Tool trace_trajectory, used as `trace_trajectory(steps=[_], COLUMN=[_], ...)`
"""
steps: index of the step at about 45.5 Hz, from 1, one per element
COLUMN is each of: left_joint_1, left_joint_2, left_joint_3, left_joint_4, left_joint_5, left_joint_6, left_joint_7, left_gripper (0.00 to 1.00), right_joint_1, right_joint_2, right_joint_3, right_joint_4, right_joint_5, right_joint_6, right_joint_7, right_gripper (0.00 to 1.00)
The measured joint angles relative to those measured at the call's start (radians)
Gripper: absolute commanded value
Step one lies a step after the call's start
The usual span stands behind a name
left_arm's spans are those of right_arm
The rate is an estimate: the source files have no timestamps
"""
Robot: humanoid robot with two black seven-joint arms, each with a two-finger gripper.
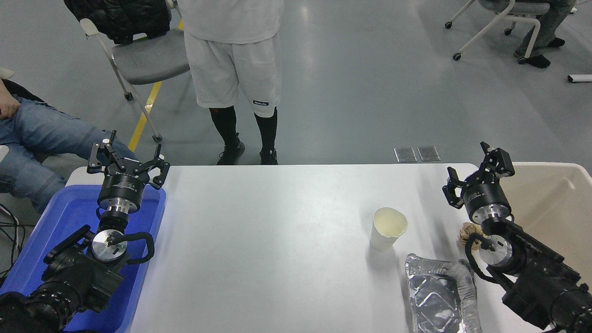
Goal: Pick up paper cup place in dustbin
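Standing upright on the white worktop (277, 240), the small white tapered paper cup (387, 229) has its pale cream mouth turned up towards me, which I judge makes it easy to take by the wall from one side. My right fingers (479, 171) are spread open and hold nothing; they hang above the worktop's far right part, next to the thick rounded rim of the large beige plastic dustbin (550, 194). The cup lies to the left of those fingers and nearer to me, apart from them with bare worktop between, so nothing of mine touches it and it is not yet picked up. The dustbin sits at the worktop's right end on the far side of my right arm from the cup, so, as I judge it, the carry would be short once the cup is gripped. Just in front of the cup lies a crumpled silver foil tray (439, 296), and a small tan wad of paper (466, 231) rests beside my right wrist; I would have to reach for the cup without brushing either. My left fingers (126, 162) are also open and empty, parked over the far edge of the blue plastic tray (69, 217) at the left end.
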Motion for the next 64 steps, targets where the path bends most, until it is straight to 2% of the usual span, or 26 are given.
trace_trajectory(steps=[26,34,41,64], left_joint_1=[0.000,0.000,0.000,0.000], left_joint_2=[0.000,0.000,0.000,-0.001], left_joint_3=[0.000,0.000,0.000,0.000], left_joint_4=[0.000,0.000,0.000,0.000], left_joint_5=[0.000,0.000,0.000,0.000], left_joint_6=[0.001,0.001,0.002,0.002], left_joint_7=[-0.001,-0.001,-0.001,-0.001], left_gripper=[0.99,0.99,0.99,0.99], right_joint_1=[0.003,0.030,0.077,0.456], right_joint_2=[-0.050,-0.090,-0.147,-0.360], right_joint_3=[-0.030,-0.124,-0.296,-1.166], right_joint_4=[0.018,0.021,0.030,0.106], right_joint_5=[0.006,0.053,0.095,0.119], right_joint_6=[0.000,0.003,0.009,0.016], right_joint_7=[0.000,-0.001,-0.002,-0.001], right_gripper=[1.00,1.00,1.00,1.00])
